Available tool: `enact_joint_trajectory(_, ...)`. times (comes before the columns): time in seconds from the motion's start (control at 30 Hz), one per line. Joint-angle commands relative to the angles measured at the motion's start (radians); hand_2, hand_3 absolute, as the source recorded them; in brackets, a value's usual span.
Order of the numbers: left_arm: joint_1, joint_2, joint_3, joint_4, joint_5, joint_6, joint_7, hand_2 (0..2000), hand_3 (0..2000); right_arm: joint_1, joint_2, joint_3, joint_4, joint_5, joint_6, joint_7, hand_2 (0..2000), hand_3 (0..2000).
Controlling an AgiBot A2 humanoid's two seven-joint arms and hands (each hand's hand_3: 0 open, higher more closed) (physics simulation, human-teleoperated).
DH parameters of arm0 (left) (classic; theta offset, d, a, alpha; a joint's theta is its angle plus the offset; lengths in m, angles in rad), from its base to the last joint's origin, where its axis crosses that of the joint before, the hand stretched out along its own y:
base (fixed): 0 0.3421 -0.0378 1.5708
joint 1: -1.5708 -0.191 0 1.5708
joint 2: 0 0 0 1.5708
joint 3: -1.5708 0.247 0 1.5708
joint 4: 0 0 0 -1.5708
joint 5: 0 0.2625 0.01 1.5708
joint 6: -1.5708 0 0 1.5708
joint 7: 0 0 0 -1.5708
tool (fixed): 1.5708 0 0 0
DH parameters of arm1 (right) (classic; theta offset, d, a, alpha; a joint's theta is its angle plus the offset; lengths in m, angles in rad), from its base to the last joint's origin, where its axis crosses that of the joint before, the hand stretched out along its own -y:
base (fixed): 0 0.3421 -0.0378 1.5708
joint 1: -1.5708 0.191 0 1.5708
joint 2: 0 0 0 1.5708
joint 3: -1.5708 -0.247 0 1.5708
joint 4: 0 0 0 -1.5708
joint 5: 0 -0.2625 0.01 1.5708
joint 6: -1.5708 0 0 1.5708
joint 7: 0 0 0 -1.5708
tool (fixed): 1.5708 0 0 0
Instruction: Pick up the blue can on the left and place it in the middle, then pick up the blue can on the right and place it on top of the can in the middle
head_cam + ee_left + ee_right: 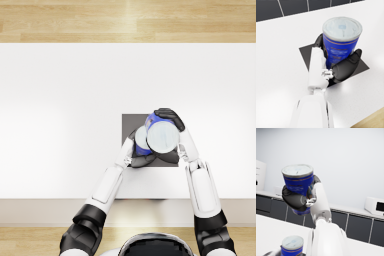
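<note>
One blue can with a silver lid [341, 47] stands upright on the dark grey mat [306, 53] in the middle of the table. My left hand [343, 68] grips it around its lower half. In the head view this can [140, 138] is partly covered by the second blue can [163, 136]. My right hand [170, 117] holds that second can in the air, above and slightly right of the first. The right wrist view shows the raised can [298, 183] upright in my right hand [293, 199], well above the lower can [292, 245].
The white table [60, 100] spreads wide around the mat [129, 122]. Its front edge runs close to my body, and wooden floor lies beyond the far edge. Dark cabinets and a white appliance [376, 206] stand behind the table.
</note>
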Motion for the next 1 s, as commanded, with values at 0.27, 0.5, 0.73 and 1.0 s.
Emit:
enact_joint_trajectory(0.27, -0.228, -0.153, -0.092, -0.562, 0.0, 0.024, 0.168, 0, 0, 0.009, -0.02, 0.063, -0.047, 0.0, 0.002, 0.001, 2000, 1520)
enact_joint_trajectory(0.5, -0.332, -0.202, -0.338, -0.96, -0.001, 0.026, 0.331, 0, 0, 0.003, -0.031, 0.093, -0.071, 0.0, -0.35, -0.168, 2000, 1520)
enact_joint_trajectory(0.73, -0.326, -0.184, -0.447, -1.013, -0.001, 0.026, 0.347, 0, 0, -0.019, -0.035, 0.106, -0.1, 0.0, -0.412, -0.198, 2000, 1520)
enact_joint_trajectory(1.0, -0.316, -0.166, -0.488, -1.034, -0.001, 0.026, 0.348, 0, 0, -0.042, -0.04, 0.164, -0.133, -0.001, -0.424, -0.2, 2000, 1520)
